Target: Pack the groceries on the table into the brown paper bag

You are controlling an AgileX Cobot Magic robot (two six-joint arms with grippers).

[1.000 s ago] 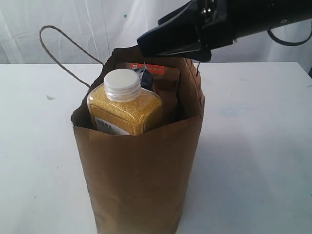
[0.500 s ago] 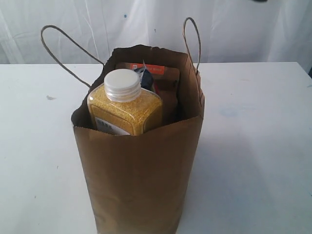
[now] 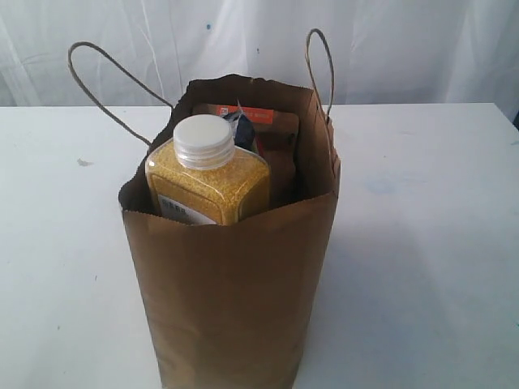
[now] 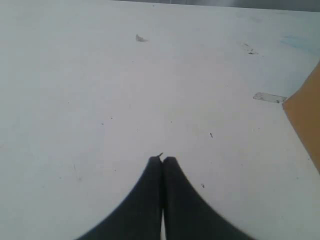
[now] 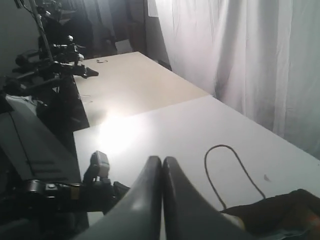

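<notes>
Exterior view: the brown paper bag (image 3: 235,284) stands upright on the white table (image 3: 430,243), near the middle, with both cord handles (image 3: 321,65) sticking up. Inside, the yellow-grain bottle (image 3: 207,182) with its white cap sits at the near left. The brown orange-labelled pouch (image 3: 280,138) leans on the far wall, and a dark-blue packet (image 3: 242,128) pokes up between them.

Left wrist view: the left gripper (image 4: 162,161) has its jaws pressed together, empty, over bare tabletop, with the bag's side nearby.

Right wrist view: the right gripper (image 5: 162,161) has its jaws pressed together, holding nothing. The bag's rim and one cord handle lie beyond.
</notes>
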